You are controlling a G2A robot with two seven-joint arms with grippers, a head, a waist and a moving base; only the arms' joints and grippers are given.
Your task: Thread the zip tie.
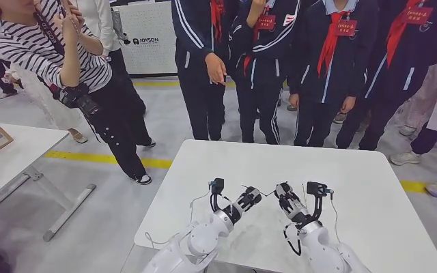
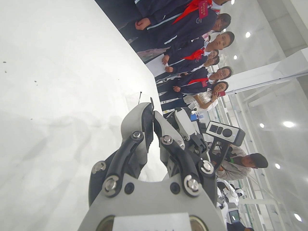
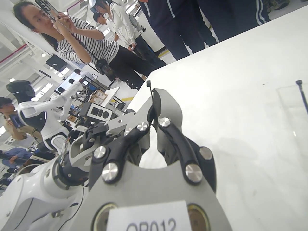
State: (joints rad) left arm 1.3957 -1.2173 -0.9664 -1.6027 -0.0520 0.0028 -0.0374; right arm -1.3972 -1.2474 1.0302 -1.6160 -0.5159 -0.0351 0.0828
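1. The left gripper [image 2: 152,111] is pressed together on a thin black strip, and the strip's end pokes out just past the fingertips. The right gripper [image 3: 154,97] is clamped too, pinching the zip tie [image 3: 148,82] just below its small square head, which stands clear of the tips.
2. In the top view the two grippers face each other above the white table [image 1: 355,177], near one another, with a fine dark line between them. This is most likely the one tie held at both ends, though I cannot tell for certain.
3. Handling, as I judge it: the tie is very light, springy and smooth, stiff over a short free length but whippy over a long one. Take hold close to the tail tip and right under the head, so each free end stays short and aims true. The slot in the head is small, so alignment matters more than force.
4. Room: both grippers seem to hang above the tabletop, well inside its edges, with bare surface around them. A clear stand [image 3: 288,111] with a second tie [image 3: 302,92] upright in it sits near the right gripper — the one thing to steer round.
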